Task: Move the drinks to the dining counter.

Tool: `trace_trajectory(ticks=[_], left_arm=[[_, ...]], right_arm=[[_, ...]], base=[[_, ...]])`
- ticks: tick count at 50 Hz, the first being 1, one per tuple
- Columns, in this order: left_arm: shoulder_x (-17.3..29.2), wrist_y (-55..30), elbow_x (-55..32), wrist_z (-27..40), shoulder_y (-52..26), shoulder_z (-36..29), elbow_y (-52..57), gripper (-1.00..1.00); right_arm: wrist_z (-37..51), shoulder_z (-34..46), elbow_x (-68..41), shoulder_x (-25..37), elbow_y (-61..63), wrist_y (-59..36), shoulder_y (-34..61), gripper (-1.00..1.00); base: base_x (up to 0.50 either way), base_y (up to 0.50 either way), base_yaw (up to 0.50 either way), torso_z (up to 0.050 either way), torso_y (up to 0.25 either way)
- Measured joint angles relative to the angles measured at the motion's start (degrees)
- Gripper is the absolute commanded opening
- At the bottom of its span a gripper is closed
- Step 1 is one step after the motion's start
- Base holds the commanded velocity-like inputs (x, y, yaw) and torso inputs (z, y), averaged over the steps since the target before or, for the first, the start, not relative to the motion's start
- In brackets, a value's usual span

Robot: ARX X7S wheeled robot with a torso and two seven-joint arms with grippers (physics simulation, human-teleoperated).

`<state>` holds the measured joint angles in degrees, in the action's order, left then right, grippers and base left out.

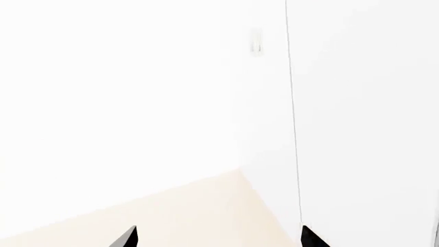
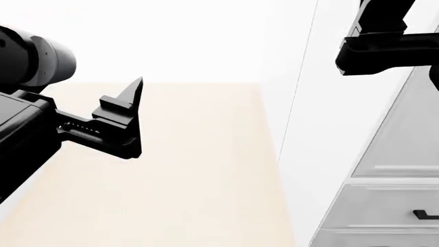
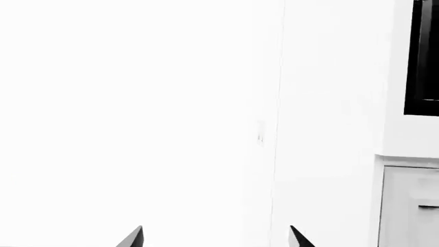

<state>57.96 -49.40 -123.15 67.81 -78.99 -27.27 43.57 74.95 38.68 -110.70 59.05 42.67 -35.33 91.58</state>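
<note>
The drinks are out of view in every frame. My left gripper (image 2: 134, 121) hangs open and empty over a pale beige flat surface (image 2: 199, 175); I cannot tell whether this is the dining counter or the floor. In the left wrist view the left gripper (image 1: 219, 237) shows two dark fingertips (image 1: 129, 237) wide apart, with the beige surface (image 1: 178, 216) meeting a white wall corner. The right gripper (image 3: 216, 237) is open too, facing a blank white wall. Both arms' dark bodies show in the head view, the left at the left side and the right at the top right.
A white wall (image 2: 171, 36) rises behind the beige surface. A white vertical panel (image 2: 322, 128) stands to its right. Beyond it are pale grey drawers (image 2: 391, 206) with a dark handle (image 2: 425, 214). A dark framed opening (image 3: 422, 56) sits above a grey cabinet.
</note>
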Motion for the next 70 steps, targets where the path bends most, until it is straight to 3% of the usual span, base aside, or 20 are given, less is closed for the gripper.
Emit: trace_trajectory(ticks=[70], left_arm=[[0.3, 0.3, -0.1, -0.1, -0.8, -0.9, 0.1, 1.0]], right_arm=[[-0.2, 0.2, -0.2, -0.6, -0.3, -0.5, 0.6, 1.0]], base=[[0.0, -0.5, 0.0, 0.0, 0.0]])
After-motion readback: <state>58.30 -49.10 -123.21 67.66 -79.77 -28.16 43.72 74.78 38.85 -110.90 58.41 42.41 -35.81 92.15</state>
